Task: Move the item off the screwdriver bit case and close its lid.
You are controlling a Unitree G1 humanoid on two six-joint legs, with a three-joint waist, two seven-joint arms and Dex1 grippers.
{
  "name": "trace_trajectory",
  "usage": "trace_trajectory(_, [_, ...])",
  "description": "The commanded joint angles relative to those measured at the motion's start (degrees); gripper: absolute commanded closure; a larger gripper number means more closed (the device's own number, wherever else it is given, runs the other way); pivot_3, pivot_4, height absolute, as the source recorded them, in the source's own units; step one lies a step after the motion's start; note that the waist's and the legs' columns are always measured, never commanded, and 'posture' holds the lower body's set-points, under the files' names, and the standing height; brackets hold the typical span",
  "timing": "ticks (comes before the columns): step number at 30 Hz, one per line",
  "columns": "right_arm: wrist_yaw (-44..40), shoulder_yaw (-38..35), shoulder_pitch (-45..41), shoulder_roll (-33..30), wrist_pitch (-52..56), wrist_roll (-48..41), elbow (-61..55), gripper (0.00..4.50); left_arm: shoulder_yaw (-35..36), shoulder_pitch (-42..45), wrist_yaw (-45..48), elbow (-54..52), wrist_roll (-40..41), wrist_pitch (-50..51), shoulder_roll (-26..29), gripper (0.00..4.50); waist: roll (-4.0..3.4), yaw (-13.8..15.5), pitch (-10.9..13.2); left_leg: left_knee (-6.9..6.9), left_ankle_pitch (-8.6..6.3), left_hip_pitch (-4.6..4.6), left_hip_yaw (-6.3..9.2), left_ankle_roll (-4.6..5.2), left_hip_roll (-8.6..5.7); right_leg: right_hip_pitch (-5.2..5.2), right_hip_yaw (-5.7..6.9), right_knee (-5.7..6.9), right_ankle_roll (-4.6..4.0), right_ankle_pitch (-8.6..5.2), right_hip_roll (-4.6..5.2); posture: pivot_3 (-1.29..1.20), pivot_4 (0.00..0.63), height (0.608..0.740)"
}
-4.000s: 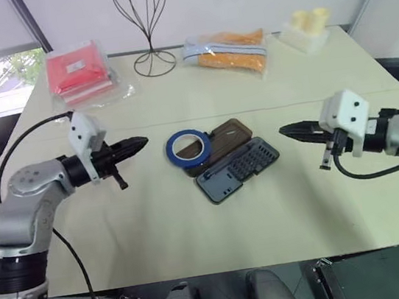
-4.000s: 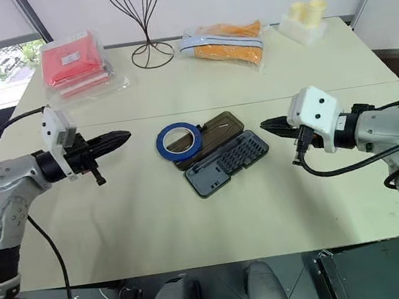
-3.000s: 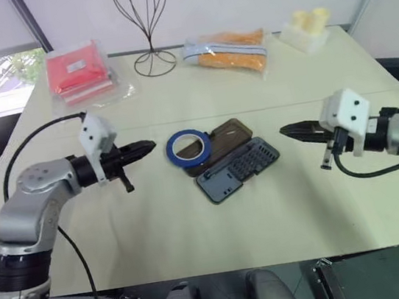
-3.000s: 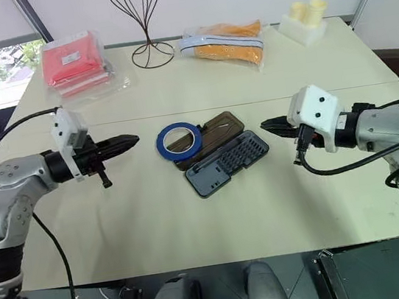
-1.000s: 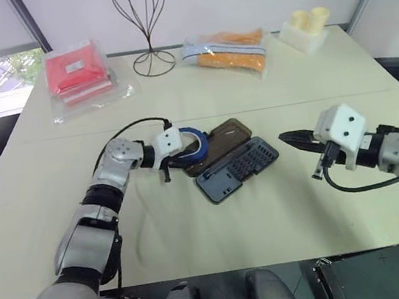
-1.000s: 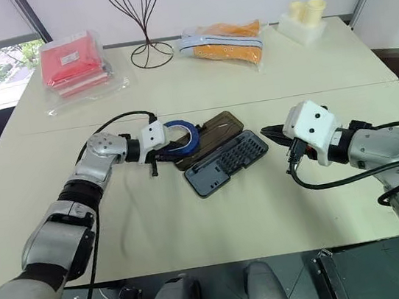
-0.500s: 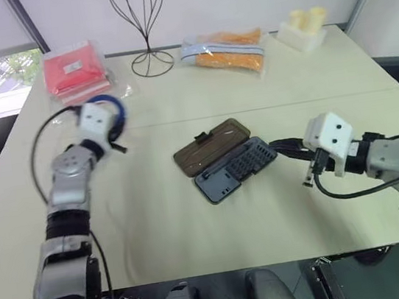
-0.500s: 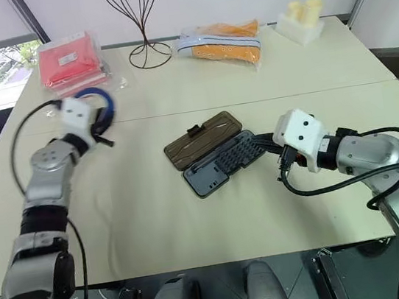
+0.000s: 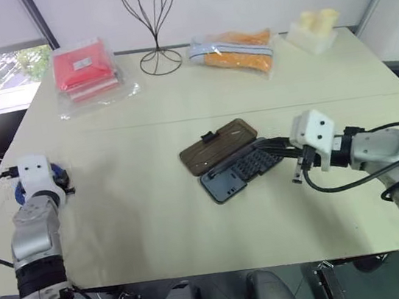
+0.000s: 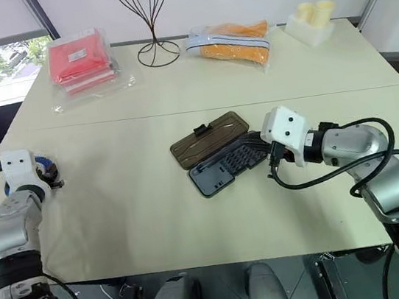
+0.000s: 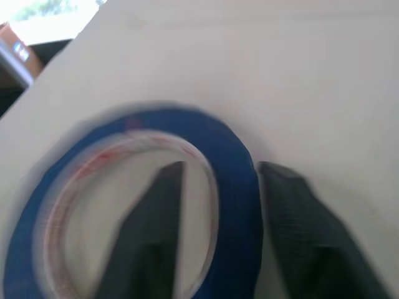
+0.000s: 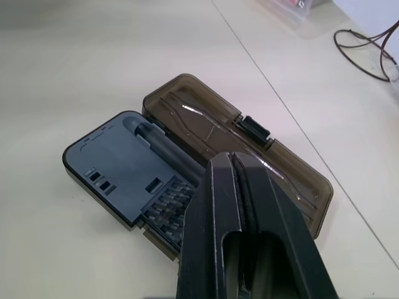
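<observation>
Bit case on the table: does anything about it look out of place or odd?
The bit case lies open and askew to the table edges, its brown lid folded back flat. Nothing looks spilled or damaged. The blue tape is off it, at the table's left edge.

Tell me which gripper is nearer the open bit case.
Right. The right gripper sits shut over the bit case; the left gripper straddles the tape roll at the table's far left edge.
</observation>
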State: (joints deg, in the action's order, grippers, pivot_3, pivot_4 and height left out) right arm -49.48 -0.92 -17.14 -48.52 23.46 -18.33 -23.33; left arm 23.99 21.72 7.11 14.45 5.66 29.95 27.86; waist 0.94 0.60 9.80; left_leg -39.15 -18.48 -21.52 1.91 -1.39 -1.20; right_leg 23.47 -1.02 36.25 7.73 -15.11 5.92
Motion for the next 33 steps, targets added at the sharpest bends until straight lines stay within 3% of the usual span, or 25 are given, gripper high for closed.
trace_trajectory(1, [-0.2, -1.6, -0.7, -0.3, -1.1, 0.1, -0.8, 4.5, 0.9, -0.3, -1.1, -2.7, 1.2, 0.1, -0.4, 0.14, -0.01, 0.0, 0.0, 0.0, 0.0, 0.01, 0.0, 0.0, 0.0, 0.0, 0.0, 0.0, 0.0, 0.0, 0.0, 0.0, 0.15, 0.74])
trace_trajectory(11, [1.6, -3.8, -1.6, 0.0, -0.8, 0.2, 0.2, 4.5, -2.4, 4.8, -0.8, -7.6, 2.9, -2.6, -1.7, 0.06, 0.0, 0.1, 0.0, 0.0, 0.01, -0.01, -0.01, -0.01, -0.01, 0.0, 0.0, -0.01, 0.0, 0.0, 0.01, 0.0, 0.15, 0.74])
trace_trajectory(14, [3.0, -3.6, -4.9, 0.7, -0.4, 0.9, 3.6, 4.5, -7.2, 8.5, 5.1, -12.4, 6.1, -1.2, -3.1, 0.06, 0.01, 0.1, 0.0, 0.0, 0.01, -0.02, -0.03, -0.03, -0.02, -0.01, -0.01, -0.01, 0.0, 0.0, 0.03, 0.0, 0.15, 0.74])
trace_trajectory(17, [4.2, -2.4, -8.9, 2.4, -0.5, 2.1, 9.3, 3.57, -13.9, 8.9, 15.3, -16.2, 9.7, 0.5, -3.1, 0.0, -0.02, 0.0, 0.0, 0.0, 0.06, 0.0, -0.06, -0.1, -0.04, -0.02, -0.01, -0.03, -0.01, 0.0, 0.03, 0.0, 0.15, 0.74])
trace_trajectory(24, [5.0, 5.0, -20.4, 8.3, -4.2, 9.0, 25.4, 0.08, -24.4, 7.1, 28.6, -14.9, 9.3, -2.4, -1.2, 0.0, -0.07, -2.0, 0.0, 0.11, 0.06, 0.03, -0.16, -0.1, 0.03, 0.1, -0.03, 0.0, -0.01, 0.0, -0.04, 0.0, 0.15, 0.74])
trace_trajectory(29, [3.6, 9.1, -28.9, 13.0, -7.0, 12.8, 37.1, 0.04, -26.4, 8.0, 31.4, -12.3, 8.3, -4.6, -1.3, 0.0, -0.1, -2.0, 0.0, 0.09, 0.07, 0.02, -0.13, -0.11, 0.04, 0.12, -0.03, 0.05, -0.01, 0.0, -0.06, 0.0, 0.15, 0.74])
trace_trajectory(33, [9.4, 9.9, -39.6, 19.3, -1.6, 15.9, 52.5, 0.04, -27.1, 7.7, 32.0, -12.1, 7.4, -5.7, -1.3, 0.0, -0.11, -1.9, 0.0, 0.06, 0.08, -0.06, -0.17, -0.13, 0.0, 0.18, -0.05, 0.02, 0.0, 0.01, -0.02, 0.0, 0.15, 0.74])
